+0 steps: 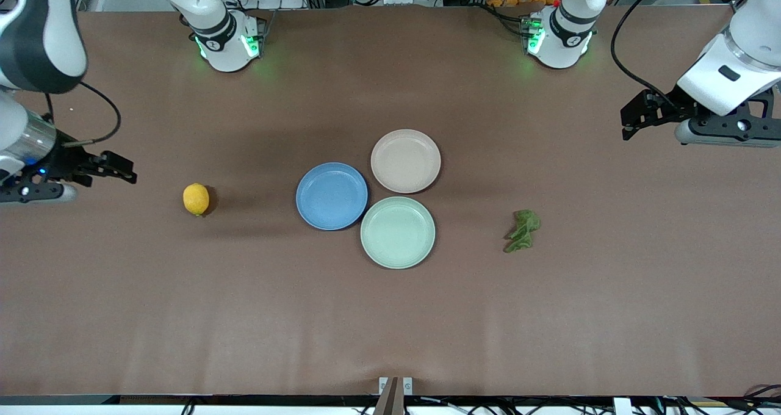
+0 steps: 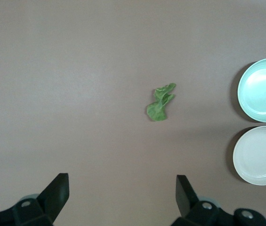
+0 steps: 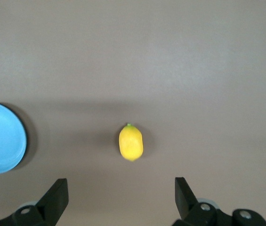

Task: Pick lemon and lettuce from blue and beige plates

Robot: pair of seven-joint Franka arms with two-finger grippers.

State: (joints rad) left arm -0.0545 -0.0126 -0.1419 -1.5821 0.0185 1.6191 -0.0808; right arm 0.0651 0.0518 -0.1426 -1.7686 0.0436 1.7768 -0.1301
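Both plates (image 1: 332, 196) bare; blue plate partly cropped.

I had both arms up high, left gripper (image 1: 628, 122) and right gripper (image 1: 125, 169) wide open, empty.

Yellow lemon (image 1: 196, 199), dark green lettuce (image 1: 523, 230), blue plate (image 1: 332, 196), beige plate (image 1: 406, 160), mint plate (image 1: 398, 232), brown table (image 1: 390, 317)

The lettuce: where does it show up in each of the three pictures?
Front view: lettuce on the bare table, toward the left arm's end, beside the mint plate.
Left wrist view: lettuce mid-picture.
Right wrist view: not in it.
Shared landmark: the mint plate.
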